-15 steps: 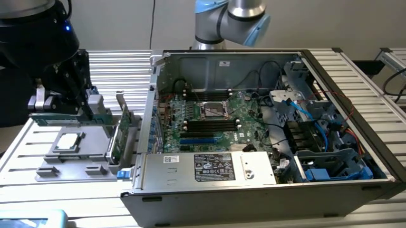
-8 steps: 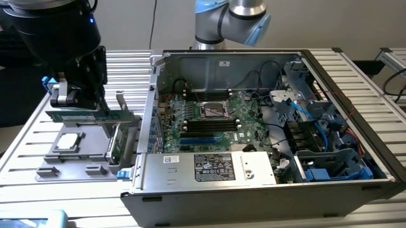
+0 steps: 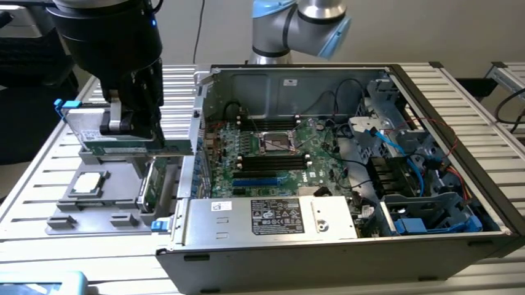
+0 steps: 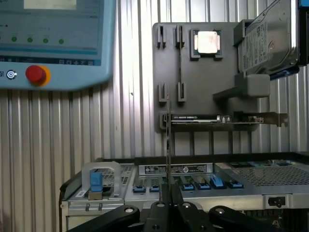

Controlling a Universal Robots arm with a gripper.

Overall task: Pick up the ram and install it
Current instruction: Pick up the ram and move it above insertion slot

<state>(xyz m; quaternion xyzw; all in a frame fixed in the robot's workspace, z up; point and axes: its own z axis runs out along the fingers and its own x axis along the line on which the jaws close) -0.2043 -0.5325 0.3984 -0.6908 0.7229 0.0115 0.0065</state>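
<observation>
From my remote seat, closest in on the wrist view is the gripper (image 4: 167, 193), its fingers (image 4: 176, 198) clenched with almost no gap between them. The ram (image 4: 167, 145) shows edge-on as a thin upright line that runs straight out from between the fingertips, so I read it as pinched there. I cannot tell whether its far edge is seated in the holder or clear of it. Just beyond the fingertips lies the rim of the open computer case (image 4: 193, 169), with a row of blue connectors along it. Past that come the slats of the aluminium table (image 4: 63, 140), then the grey parts fixture (image 4: 212, 77). The ram's line reaches onto the fixture, meeting the end of the expansion card (image 4: 217, 121), which lies across it at a right angle. Farther along the fixture sit the CPU (image 4: 207, 42) in its pocket and the hard drive (image 4: 270, 41) standing tilted at one corner. Beside the fixture is the teach pendant (image 4: 58, 58) with its red stop button (image 4: 36, 74). In the exterior view the gripper hangs over the fixture at the exterior view's left, beside the case. The motherboard (image 3: 271, 153) with its black memory slots (image 3: 271, 163) lies well apart to the right, and the arm's base (image 3: 296, 24) stands behind it.
</observation>
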